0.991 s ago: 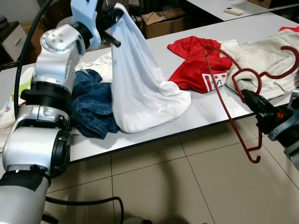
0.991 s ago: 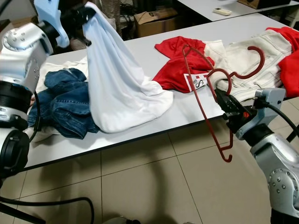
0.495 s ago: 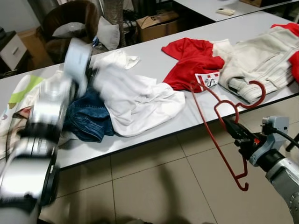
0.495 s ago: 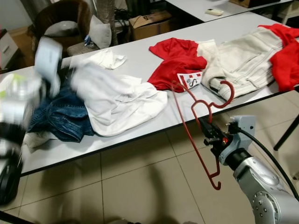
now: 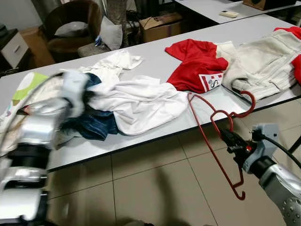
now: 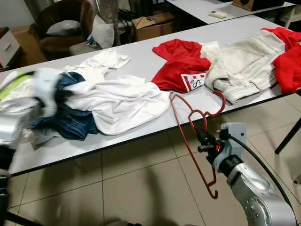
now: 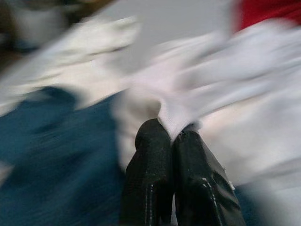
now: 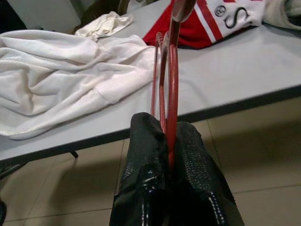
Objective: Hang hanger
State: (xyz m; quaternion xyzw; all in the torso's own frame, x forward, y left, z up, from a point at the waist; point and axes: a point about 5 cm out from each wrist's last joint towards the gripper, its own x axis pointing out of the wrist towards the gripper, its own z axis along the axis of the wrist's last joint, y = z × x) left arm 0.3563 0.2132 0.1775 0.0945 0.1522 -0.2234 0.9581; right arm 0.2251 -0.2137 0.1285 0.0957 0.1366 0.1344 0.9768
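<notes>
1. Pinching the thin red wire hanger (image 5: 214, 123) low right of frame, your right gripper (image 5: 230, 140) is clamped tight.
2. Light, springy, slippery wire; hold near the neck.
3. Your left gripper (image 7: 171, 141) pinches the soft white shirt (image 5: 141, 101) at left.

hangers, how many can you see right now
1. The red hanger is held off the table's front edge in the right gripper, whose jaws are shut on it. More could lie hidden under the clothes.

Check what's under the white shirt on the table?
Blue jeans stick out from under the white shirt on its left side, on the grey table. How far the jeans reach beneath it is covered.
</notes>
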